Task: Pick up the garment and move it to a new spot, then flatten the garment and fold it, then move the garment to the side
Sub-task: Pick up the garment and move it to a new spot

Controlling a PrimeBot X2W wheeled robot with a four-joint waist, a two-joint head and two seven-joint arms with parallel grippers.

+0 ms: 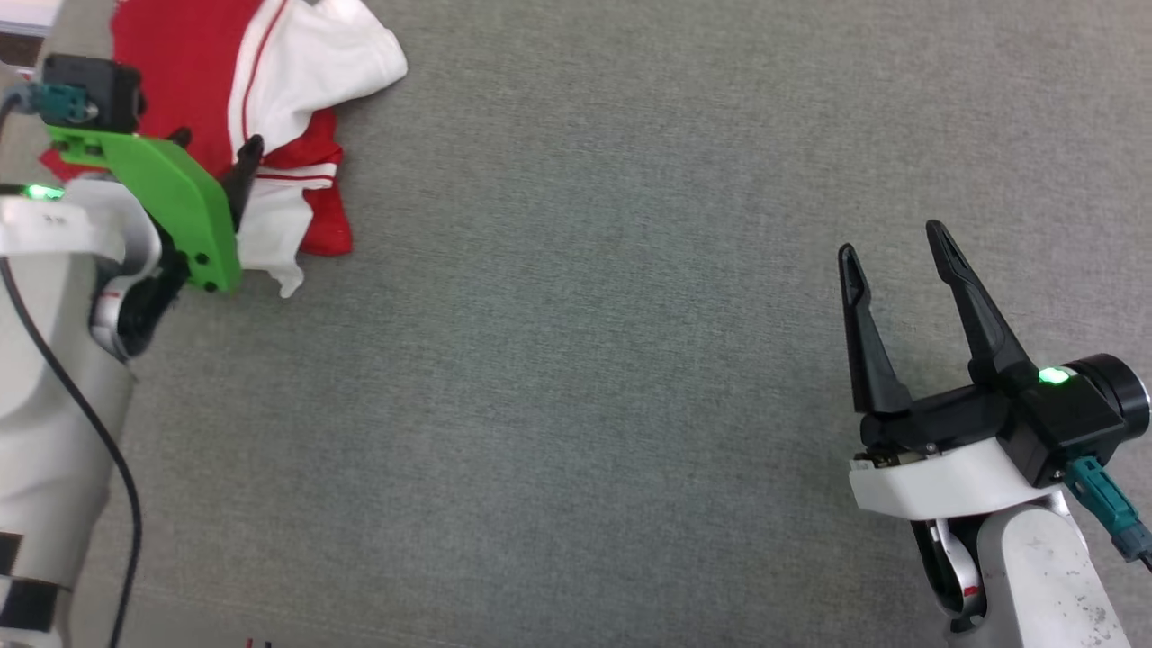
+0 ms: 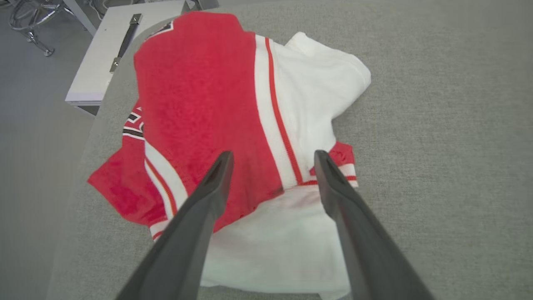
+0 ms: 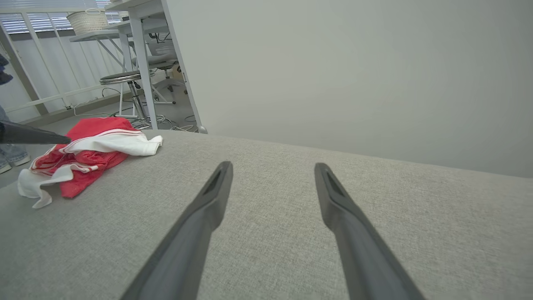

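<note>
My left pincer point(image 2: 272, 155) hangs spread wide just over the crumpled garment point(image 2: 195, 91), which lies at the far left of the grey tabletop point(image 1: 585, 360). My right pincer point(image 1: 891, 241) is also wide and empty, well apart at the near right.

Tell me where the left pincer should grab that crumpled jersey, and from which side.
Probably the striped seam of the jersey where red meets white, from above at a slant. It lies in a low crumpled heap on the grey surface, with no lifted edge for a side approach, and the open left pincer hangs over that seam.
</note>
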